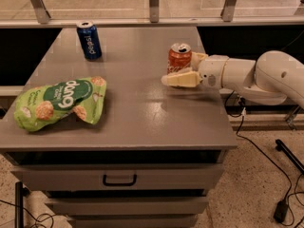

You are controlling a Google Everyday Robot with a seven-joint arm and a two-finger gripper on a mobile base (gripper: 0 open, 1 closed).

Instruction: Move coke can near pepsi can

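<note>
coke can upright w/ gripper round it

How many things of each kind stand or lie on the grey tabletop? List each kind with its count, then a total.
Drink cans: 2 (the coke can, the pepsi can)
Snack bags: 1 (the green snack bag)
Total: 3
Not counted: the gripper, which is at the coke can, on its right side.
</note>
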